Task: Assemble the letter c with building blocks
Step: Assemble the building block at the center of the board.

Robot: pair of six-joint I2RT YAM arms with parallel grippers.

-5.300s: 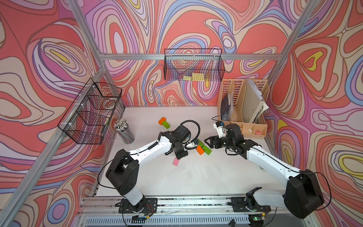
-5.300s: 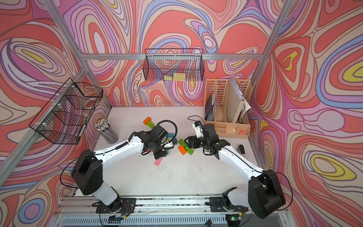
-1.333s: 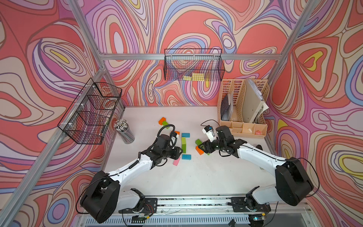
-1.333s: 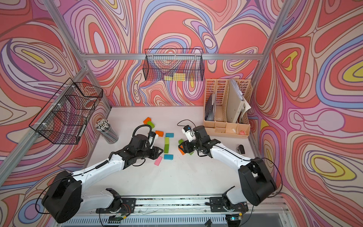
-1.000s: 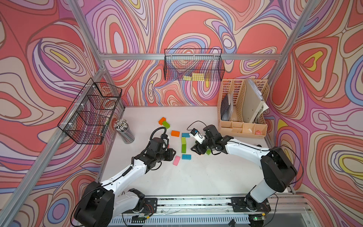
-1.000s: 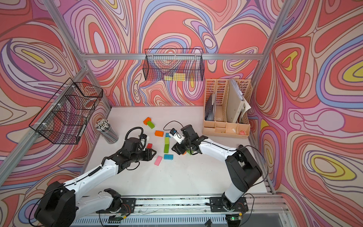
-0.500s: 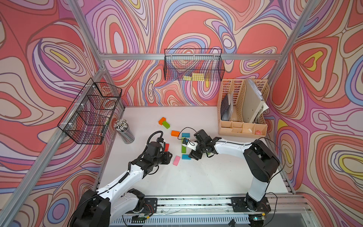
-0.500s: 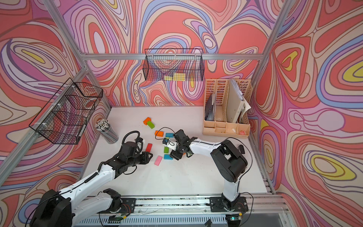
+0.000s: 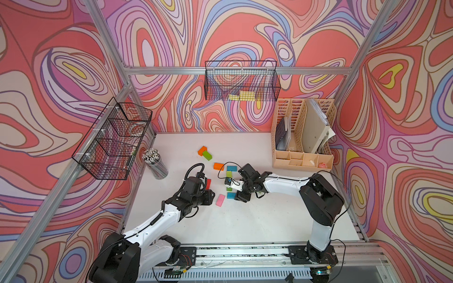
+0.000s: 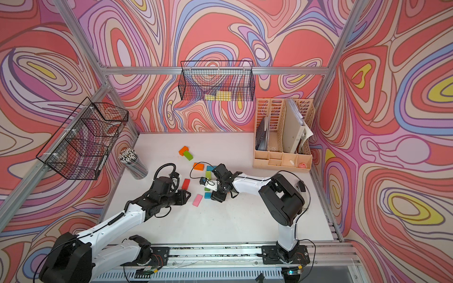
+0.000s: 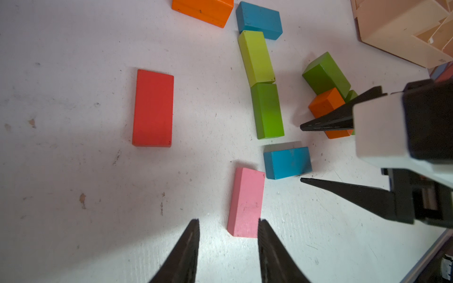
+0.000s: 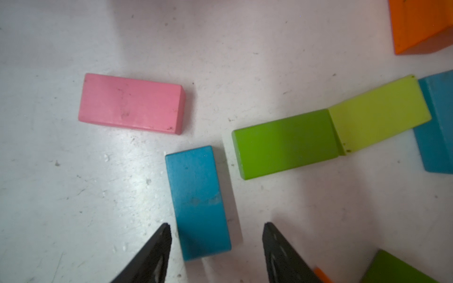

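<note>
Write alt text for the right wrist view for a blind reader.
The open right gripper flanks one end of a blue block on a white table. Beyond lie a pink block and a dark green block touching a lime block.

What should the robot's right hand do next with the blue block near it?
Probably close the right gripper on the blue block and slide it against the end of the dark green block. The jaws stand open on either side of the block, and a small gap separates the two, so the C's bottom arm looks unjoined.
</note>
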